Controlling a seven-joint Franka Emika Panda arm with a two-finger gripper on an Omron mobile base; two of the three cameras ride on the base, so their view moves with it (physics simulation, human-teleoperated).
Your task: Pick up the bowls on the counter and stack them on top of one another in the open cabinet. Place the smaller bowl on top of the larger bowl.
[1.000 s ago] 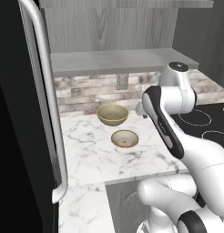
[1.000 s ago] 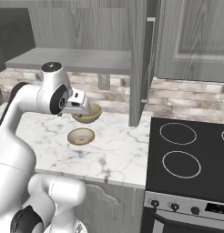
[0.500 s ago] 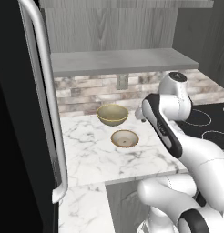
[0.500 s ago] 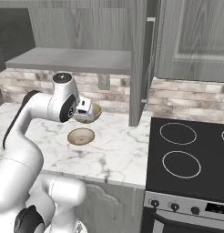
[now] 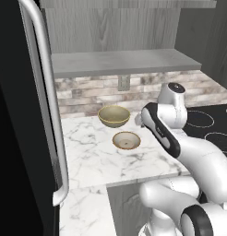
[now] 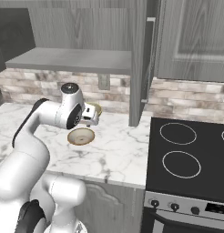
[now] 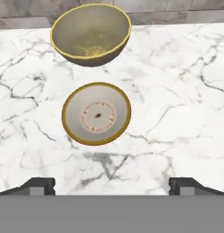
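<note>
Two bowls apart, gripper open

The larger bowl is sitting on the counter at twelve o'clock from the smaller bowl. The two are lying near each other, apart.

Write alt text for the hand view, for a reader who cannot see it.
Two bowls sit apart on a white marble counter: a small shallow bowl with a pale inside at centre, and beyond it a larger, deeper olive bowl near a brick backsplash. The open pincer hangs above the counter, holding nothing, its two dark fingertips at the bottom.
</note>
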